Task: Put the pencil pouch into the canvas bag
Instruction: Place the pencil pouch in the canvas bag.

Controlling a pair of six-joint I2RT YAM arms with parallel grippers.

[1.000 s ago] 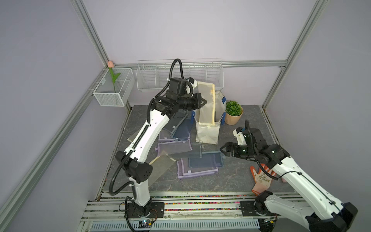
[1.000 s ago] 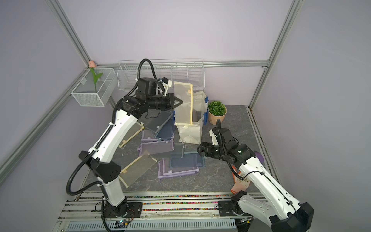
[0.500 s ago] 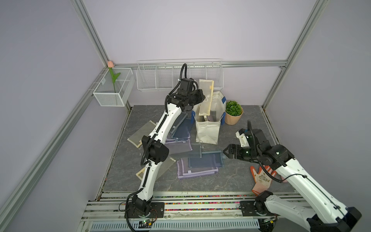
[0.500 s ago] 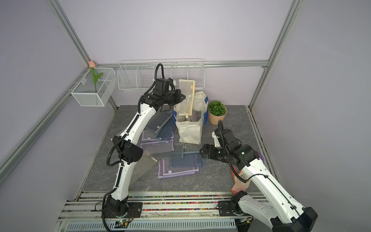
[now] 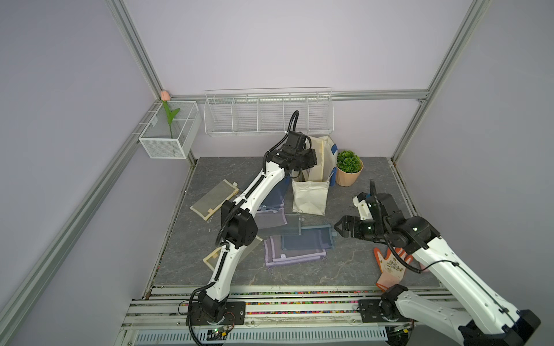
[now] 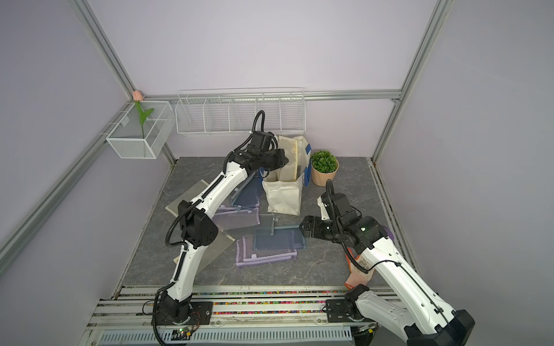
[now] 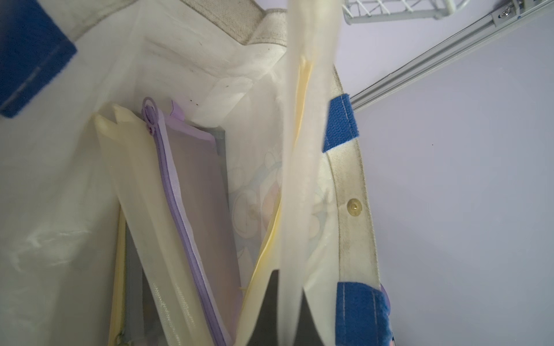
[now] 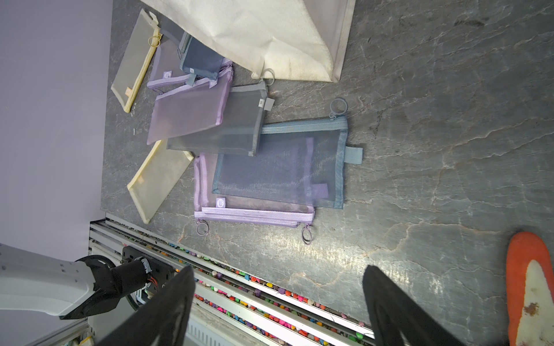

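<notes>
Over the canvas bag (image 5: 310,196), gripped the cream mesh pencil pouch (image 7: 295,179) edge-down in the closed left end effector (image 7: 289,302), likely to slide it between the walls (other pouches (image 7: 195,194) already inside). Held the right end effector (image 8: 278,269) spread open, empty, above the tabletop (image 8: 419,149). Compared with half a second earlier, sunk lower into the bag.

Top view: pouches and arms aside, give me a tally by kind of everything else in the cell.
Canvas bag: 1
Potted plant: 1
Glove: 1
Tulip: 1
Wire baskets: 2, mesh box and long rack
Purple object: 1
Total: at least 7
</notes>
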